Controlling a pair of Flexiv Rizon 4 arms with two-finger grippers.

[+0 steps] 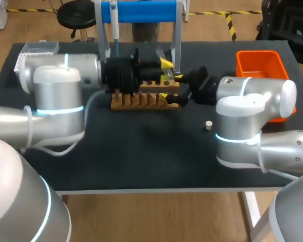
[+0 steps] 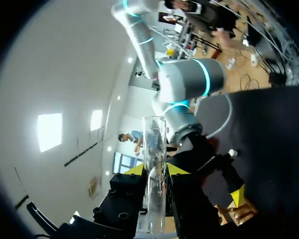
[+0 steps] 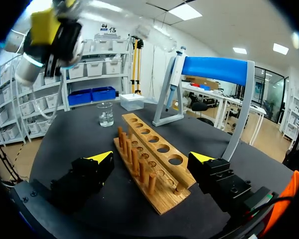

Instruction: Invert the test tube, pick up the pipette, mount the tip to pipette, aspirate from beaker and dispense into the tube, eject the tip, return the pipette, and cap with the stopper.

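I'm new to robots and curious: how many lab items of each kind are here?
Clear glass test tube: 1
Clear glass beaker: 1
Wooden tube rack: 1
Blue pipette: 1
Blue-topped stand: 1
Orange plastic bin: 1
Small pale stopper: 1
Clear plastic box: 1
Total: 8

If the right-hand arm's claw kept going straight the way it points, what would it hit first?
Probably the wooden rack, which lies just ahead of the right gripper, in line with the gap between its open fingers. The beaker stands farther on, though depth is hard to judge.
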